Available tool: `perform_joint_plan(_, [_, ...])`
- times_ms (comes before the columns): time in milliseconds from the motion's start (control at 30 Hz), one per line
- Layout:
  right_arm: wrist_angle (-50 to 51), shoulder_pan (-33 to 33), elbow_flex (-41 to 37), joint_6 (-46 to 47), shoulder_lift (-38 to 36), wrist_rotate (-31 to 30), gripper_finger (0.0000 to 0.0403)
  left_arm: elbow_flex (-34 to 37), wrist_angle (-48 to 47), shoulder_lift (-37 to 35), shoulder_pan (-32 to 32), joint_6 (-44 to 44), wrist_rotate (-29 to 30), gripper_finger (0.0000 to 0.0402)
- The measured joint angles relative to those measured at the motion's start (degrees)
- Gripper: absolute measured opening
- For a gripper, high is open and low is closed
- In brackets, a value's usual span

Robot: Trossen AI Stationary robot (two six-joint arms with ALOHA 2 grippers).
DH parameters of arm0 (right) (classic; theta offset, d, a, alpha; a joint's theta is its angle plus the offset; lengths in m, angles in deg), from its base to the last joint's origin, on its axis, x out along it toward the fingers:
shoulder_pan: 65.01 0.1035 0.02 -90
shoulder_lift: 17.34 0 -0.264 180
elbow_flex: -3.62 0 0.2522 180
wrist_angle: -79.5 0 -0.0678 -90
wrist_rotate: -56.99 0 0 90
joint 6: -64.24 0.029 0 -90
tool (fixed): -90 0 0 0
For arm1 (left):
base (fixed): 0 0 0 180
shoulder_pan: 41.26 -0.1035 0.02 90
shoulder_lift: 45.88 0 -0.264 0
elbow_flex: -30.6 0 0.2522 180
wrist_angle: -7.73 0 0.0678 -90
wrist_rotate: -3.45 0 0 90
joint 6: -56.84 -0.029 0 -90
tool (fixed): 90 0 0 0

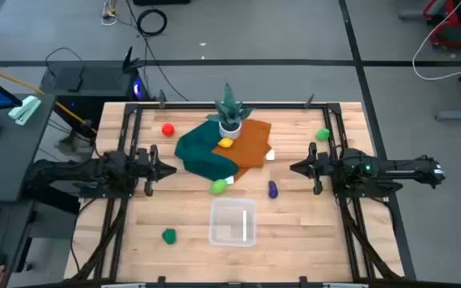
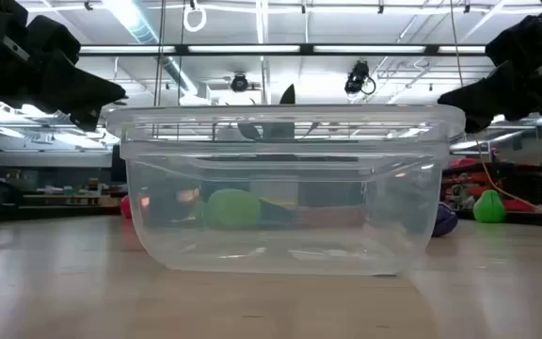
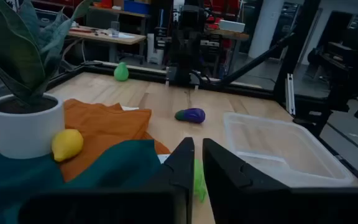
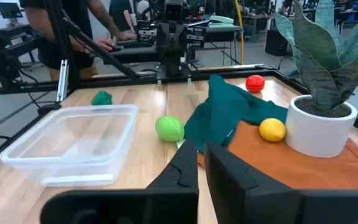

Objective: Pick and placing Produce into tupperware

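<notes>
The clear tub [image 1: 232, 222] stands empty near the table's near edge, and it fills the low view [image 2: 285, 188]. A red piece [image 1: 168, 129] lies far left. A yellow piece [image 1: 226, 143] lies on the orange cloth beside the plant pot. One green piece [image 1: 218, 186] lies by the teal cloth's near edge, one [image 1: 323, 134] lies far right and one [image 1: 169, 235] lies left of the tub. A purple piece [image 1: 273, 190] lies right of centre. My left gripper [image 1: 170, 169] hovers shut at the left and my right gripper [image 1: 294, 168] hovers shut at the right, both empty.
A spiky green plant in a white pot [image 1: 230, 116] stands at the far centre on a teal cloth [image 1: 202, 156] and an orange cloth [image 1: 248, 142]. A small white card [image 1: 270, 155] lies at the orange cloth's edge. People stand beyond the table in the right wrist view [image 4: 61, 25].
</notes>
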Motion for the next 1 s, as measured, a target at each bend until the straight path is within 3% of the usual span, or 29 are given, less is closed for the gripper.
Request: perform_joint_plan(1000, [-0.01,0.00,-0.01,0.00,0.00,0.00,0.0000,-0.01,-0.02,0.00,-0.02,0.01,0.00,0.0029])
